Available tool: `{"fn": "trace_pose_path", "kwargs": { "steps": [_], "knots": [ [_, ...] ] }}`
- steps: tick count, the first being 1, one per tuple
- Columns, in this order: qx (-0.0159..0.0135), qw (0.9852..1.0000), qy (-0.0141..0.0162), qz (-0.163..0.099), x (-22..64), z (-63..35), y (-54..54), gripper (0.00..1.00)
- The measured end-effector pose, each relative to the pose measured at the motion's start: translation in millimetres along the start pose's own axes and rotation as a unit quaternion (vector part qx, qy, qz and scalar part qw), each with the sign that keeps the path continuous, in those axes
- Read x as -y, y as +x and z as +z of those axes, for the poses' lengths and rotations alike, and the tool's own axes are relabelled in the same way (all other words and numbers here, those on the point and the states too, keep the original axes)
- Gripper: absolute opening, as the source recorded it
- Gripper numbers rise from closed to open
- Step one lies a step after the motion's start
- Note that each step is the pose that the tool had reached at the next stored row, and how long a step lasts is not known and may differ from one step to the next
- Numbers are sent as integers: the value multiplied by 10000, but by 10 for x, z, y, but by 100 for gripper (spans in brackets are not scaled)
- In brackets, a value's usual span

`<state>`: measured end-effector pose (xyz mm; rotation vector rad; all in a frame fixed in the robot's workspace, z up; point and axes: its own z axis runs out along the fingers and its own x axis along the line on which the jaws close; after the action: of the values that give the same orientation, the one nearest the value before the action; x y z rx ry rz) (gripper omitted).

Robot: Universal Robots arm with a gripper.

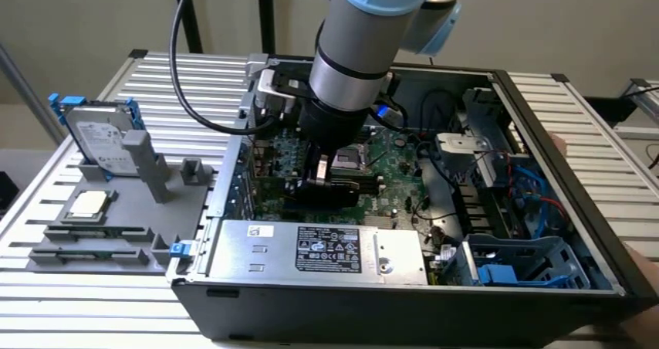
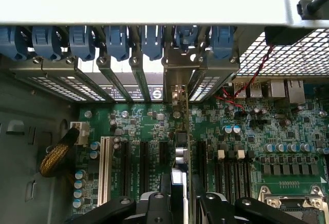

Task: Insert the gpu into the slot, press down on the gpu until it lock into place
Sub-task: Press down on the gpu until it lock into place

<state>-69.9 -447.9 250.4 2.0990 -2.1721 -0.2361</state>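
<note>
Directly beneath the gripper (image 1: 324, 181), the gpu (image 2: 181, 154) is standing on edge over the motherboard (image 2: 257, 131); the gripper is clamping it between half-closed fingers (image 2: 211, 208), and the card's bracket (image 2: 177, 75) is meeting the case's rear panel (image 2: 154, 8) ahead of the gripper

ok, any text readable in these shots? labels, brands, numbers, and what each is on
No text can be read.
PSU label: black-and-white print, too small to read.
PSU sticker: too small to read.
Drive label: blurred.
Board print: white markings, too small to read.
</note>
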Motion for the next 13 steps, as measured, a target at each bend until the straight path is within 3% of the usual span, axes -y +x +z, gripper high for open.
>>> {"fn": "trace_pose_path", "kwargs": {
  "steps": [13],
  "knots": [
    [0,10000,0,0,0,0,0,26]
  ]
}}
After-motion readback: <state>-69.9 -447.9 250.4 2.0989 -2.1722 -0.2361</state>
